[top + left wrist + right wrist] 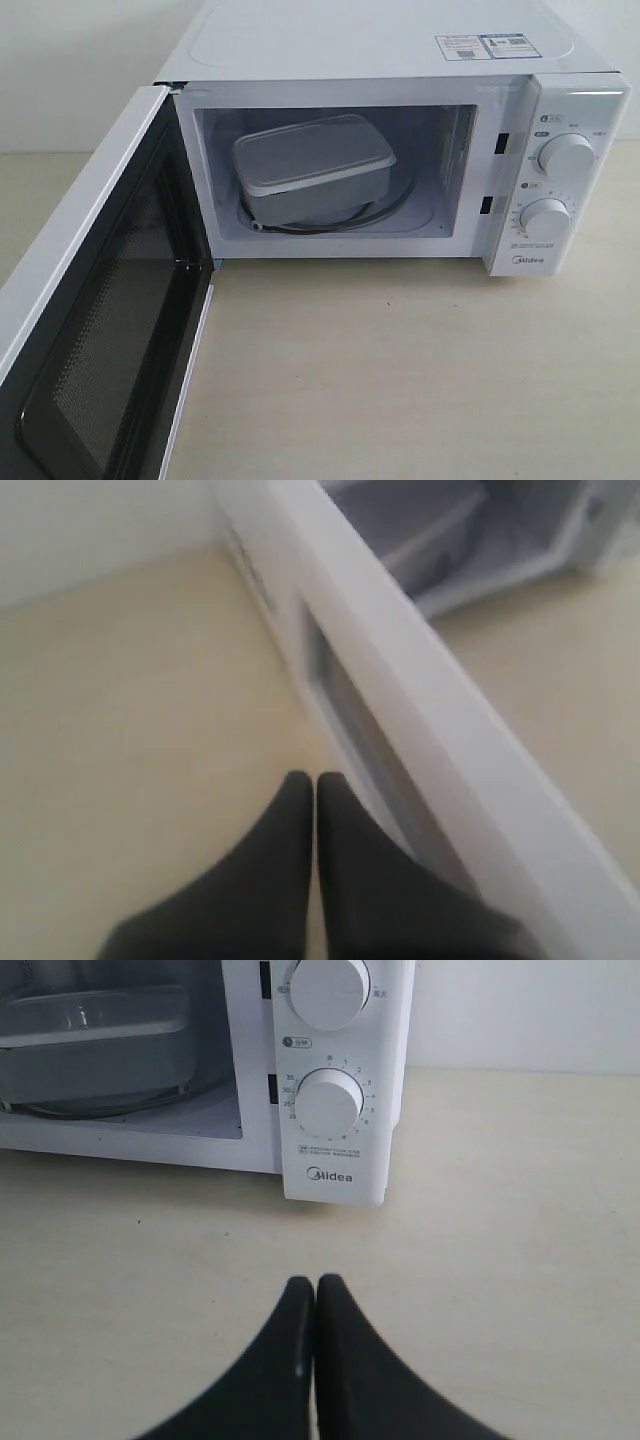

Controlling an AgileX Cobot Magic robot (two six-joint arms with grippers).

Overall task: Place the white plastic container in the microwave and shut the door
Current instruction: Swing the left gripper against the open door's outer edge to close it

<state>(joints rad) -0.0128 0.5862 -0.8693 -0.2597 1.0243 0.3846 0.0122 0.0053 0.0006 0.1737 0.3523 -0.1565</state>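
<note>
Pinched tight tip to tip, the black fingers [275, 880] of the left gripper [315, 785] are clamped on nothing at all. It hovers over the beige table [120, 730] just beside the outer face of the door [420, 710], though that shot is too blurry to say if they touch. Same deal with the right gripper [316, 1285]: squeezed closed, empty, low over the table out front of the microwave [340, 1175], pointing at the lower knob [328, 1103] and well clear of it. From the exterior view the door is swung wide open to the left. Meanwhile the white plastic container [312, 165] is already inside the microwave, lid on, resting on the glass turntable [385, 207], a bit left of centre in the cavity.
</note>
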